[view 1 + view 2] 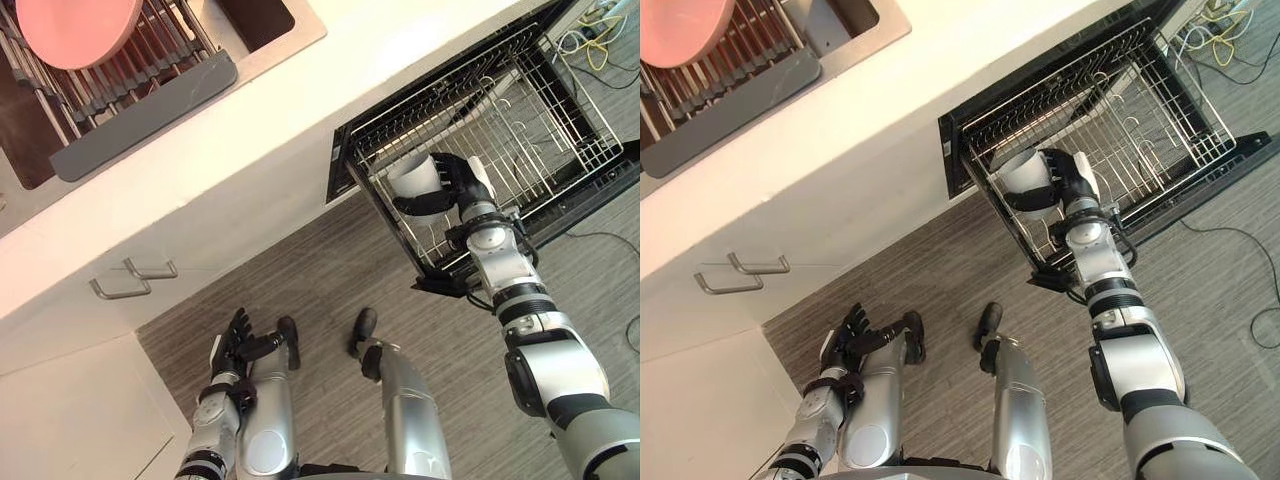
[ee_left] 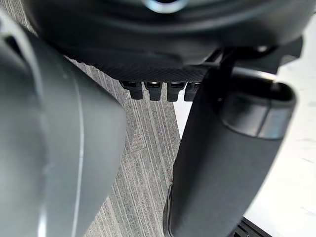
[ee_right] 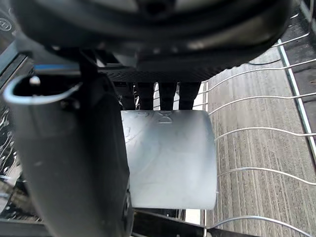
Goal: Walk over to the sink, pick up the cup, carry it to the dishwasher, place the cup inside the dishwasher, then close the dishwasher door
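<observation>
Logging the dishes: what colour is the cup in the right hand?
Plain white cup, clearest in the right wrist view.

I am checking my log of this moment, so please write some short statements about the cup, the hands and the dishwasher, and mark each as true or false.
1. The right hand is curled round the white cup. True.
2. The cup stands on the counter. False: it is held at the pulled-out dishwasher rack.
3. The left hand carries a plate. False: the left hand hangs open, holding nothing.
4. A pink plate stands in the drying rack at the sink. True.
</observation>
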Available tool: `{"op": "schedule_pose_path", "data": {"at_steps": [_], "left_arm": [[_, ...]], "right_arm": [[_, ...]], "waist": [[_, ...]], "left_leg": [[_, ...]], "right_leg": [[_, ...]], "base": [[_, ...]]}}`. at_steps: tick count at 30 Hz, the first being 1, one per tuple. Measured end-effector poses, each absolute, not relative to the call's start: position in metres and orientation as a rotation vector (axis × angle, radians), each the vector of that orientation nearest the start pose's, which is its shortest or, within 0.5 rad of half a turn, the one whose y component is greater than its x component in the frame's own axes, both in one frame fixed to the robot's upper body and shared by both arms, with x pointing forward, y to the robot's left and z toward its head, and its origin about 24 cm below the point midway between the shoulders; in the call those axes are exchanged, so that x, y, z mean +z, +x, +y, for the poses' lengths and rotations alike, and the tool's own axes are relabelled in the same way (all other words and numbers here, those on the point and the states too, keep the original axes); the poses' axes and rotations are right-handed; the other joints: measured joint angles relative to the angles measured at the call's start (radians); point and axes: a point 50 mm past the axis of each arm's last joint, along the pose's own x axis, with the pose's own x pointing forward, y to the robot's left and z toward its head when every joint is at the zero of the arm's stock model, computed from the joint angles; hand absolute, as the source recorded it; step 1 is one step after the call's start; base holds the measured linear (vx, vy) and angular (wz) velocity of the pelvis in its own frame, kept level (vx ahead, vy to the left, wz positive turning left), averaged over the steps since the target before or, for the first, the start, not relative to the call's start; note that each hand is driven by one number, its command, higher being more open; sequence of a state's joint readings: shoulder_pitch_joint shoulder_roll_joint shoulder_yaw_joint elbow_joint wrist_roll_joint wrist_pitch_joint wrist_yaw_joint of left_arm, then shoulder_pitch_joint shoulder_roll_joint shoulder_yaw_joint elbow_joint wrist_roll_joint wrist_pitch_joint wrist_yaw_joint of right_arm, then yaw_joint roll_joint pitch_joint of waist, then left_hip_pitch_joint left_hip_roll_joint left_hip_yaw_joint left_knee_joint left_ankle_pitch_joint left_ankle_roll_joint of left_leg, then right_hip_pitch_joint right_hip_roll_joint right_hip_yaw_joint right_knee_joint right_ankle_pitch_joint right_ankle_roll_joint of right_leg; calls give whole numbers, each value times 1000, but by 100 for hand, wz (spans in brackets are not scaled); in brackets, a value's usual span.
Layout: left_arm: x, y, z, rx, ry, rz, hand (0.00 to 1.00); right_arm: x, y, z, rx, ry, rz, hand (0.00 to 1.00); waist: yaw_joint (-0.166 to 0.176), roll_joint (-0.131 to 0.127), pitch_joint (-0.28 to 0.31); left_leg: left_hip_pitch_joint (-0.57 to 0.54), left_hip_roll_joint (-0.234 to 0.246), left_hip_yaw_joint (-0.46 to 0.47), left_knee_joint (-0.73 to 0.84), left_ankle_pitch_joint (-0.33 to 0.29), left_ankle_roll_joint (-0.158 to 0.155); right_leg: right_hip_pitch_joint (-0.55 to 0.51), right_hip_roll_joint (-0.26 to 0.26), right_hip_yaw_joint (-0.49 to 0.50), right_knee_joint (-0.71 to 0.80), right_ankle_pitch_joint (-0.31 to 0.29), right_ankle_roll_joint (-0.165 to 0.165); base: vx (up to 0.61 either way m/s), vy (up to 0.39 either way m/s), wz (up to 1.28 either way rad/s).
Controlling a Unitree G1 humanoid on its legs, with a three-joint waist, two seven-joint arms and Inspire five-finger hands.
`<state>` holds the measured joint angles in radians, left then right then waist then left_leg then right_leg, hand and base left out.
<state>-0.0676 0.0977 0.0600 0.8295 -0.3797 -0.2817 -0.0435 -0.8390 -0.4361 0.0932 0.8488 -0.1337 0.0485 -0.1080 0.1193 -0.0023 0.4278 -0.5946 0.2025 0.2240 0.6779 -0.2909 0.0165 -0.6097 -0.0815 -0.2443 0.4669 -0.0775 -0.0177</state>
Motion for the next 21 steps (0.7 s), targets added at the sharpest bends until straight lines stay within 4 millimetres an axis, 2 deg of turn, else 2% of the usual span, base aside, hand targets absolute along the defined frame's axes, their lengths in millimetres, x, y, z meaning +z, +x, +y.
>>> {"op": "schedule_pose_path", "data": {"at_steps": [4,9,14,17,18,20,21], "left_arm": [[-91,210,197,228,-282,437,100],[-87,212,194,228,-299,406,100],[-87,210,191,220,-303,405,100],[-89,205,188,209,-302,412,100],[-89,203,187,206,-304,413,100],[-90,201,186,208,-307,415,100],[-92,198,186,211,-311,428,100]], "right_arm": [[131,391,-232,-198,-584,56,100],[136,391,-238,-219,-547,36,100],[156,384,-232,-222,-483,-119,100],[168,368,-221,-193,-438,-271,100],[172,357,-218,-184,-411,-337,100],[173,346,-215,-181,-381,-386,100],[171,333,-208,-175,-340,-428,100]], "waist": [[0,2,1],[-2,3,1],[-14,3,1],[-22,3,1],[-23,3,1],[-26,2,0],[-31,1,-6]], "left_leg": [[-1,0,14,2,1,1],[8,1,16,-1,1,2],[57,-1,24,-11,1,2],[115,0,31,-38,3,-1],[141,-2,35,-55,7,-4],[162,-5,37,-72,11,-6],[190,-10,41,-99,18,-9]], "right_leg": [[-8,2,9,-5,8,2],[-3,5,18,0,9,1],[38,6,25,-5,9,1],[95,12,25,-36,11,2],[119,12,25,-49,11,3],[136,13,24,-60,11,3],[159,13,24,-75,11,3]], "base": [[2,21,-8],[33,7,-3],[-4,7,-2],[-17,7,-3],[0,0,0],[44,1,2],[61,-4,1]]}}
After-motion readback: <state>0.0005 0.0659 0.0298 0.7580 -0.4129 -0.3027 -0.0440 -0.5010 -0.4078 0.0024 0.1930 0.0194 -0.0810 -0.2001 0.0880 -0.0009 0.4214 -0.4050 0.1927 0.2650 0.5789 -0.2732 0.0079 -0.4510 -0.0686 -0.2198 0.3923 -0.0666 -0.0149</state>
